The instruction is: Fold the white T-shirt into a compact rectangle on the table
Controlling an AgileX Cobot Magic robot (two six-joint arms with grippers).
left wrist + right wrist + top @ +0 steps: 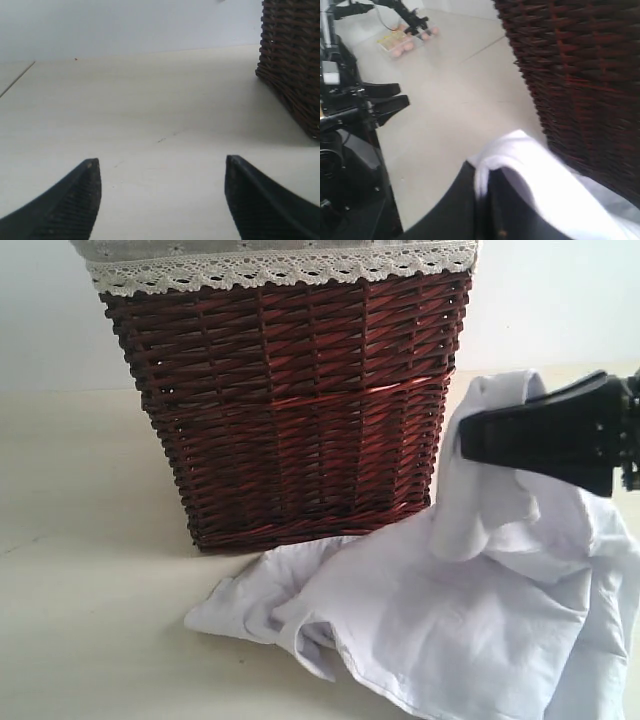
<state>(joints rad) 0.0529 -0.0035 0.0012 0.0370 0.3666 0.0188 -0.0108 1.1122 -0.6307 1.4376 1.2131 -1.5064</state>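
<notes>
Right gripper (pixel 472 438): jaws closed tight, pinching a bunched fold of the shirt (pixel 450 610). In the exterior view it enters from the 3 o'clock edge with its tips pointing toward 9 o'clock, just beside the right wall of the basket (pixel 300 410). The pinched cloth is lifted off the table (pixel 90 540). White fabric wraps over the fingertips and hangs from them in a loose drape. The right wrist view agrees: cloth squeezed between the two dark fingers, wicker close alongside.

Shirt, remainder: lies crumpled and unfolded on the table at 4 to 5 o'clock from the basket. Its near edge is against the basket's base, and a hemmed corner spreads out toward 7 o'clock.

Left gripper (pixel 162 165): jaws well apart, nothing between them, only bare table beyond the tips. The tips do not touch the surface. The basket's corner is nearby.

Basket: upright on the table, lace trim (pixel 280 270) along its rim at 12 o'clock.
</notes>
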